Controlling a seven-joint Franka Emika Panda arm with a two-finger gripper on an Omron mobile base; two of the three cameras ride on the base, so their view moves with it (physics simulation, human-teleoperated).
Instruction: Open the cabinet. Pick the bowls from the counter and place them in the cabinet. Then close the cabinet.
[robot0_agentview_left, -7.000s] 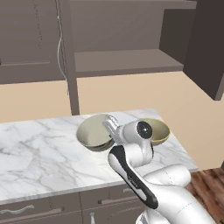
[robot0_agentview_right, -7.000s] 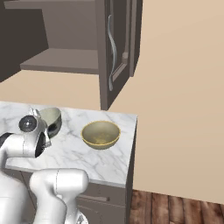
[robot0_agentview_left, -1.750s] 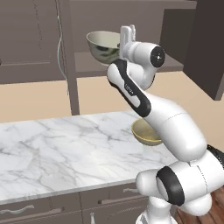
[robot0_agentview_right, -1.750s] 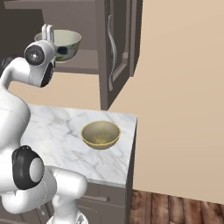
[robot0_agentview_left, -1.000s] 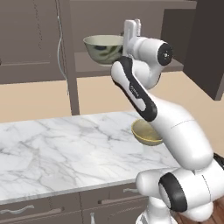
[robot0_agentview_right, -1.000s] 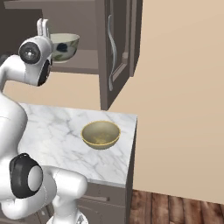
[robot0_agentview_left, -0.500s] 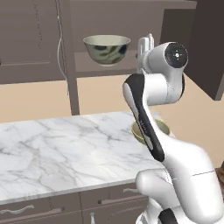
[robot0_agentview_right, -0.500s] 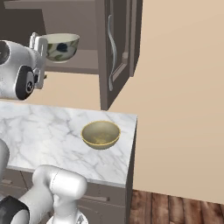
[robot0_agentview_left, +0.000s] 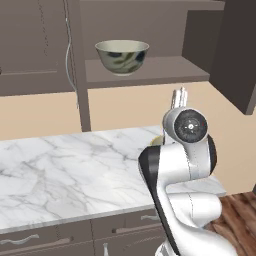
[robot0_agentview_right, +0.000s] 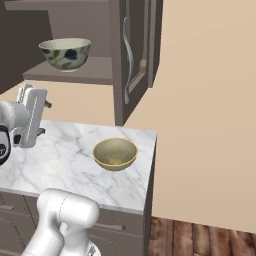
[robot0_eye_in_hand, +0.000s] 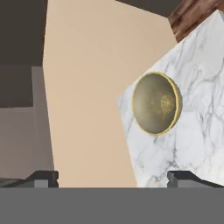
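The cabinet (robot0_agentview_left: 150, 70) stands open, and the pale grey-cream bowl with dark leaf marks (robot0_agentview_left: 122, 55) (robot0_agentview_right: 65, 54) rests upright on its shelf. The mustard-yellow bowl (robot0_agentview_right: 115, 153) (robot0_eye_in_hand: 156, 103) sits on the white marble counter (robot0_agentview_right: 65, 155) near its right end. In the left base view my arm hides most of it. My gripper (robot0_eye_in_hand: 113, 179) (robot0_agentview_right: 31, 112) hangs below the shelf, out over the counter to the left of the yellow bowl. It is open and holds nothing, with its fingertips (robot0_eye_in_hand: 43, 177) wide apart.
The cabinet's right door (robot0_agentview_right: 135, 55) stands swung out with its silver bar handle (robot0_agentview_right: 127, 60) facing away from the shelf opening. The left door (robot0_agentview_left: 35, 45) is beside the shelf. Drawers (robot0_agentview_left: 30, 240) run under the counter. Past the counter's right edge lies wooden floor (robot0_agentview_right: 200, 235).
My gripper has let go of the leaf-marked bowl, which now stands on the shelf. The arm has drawn back and dropped from shelf height to just above the counter.
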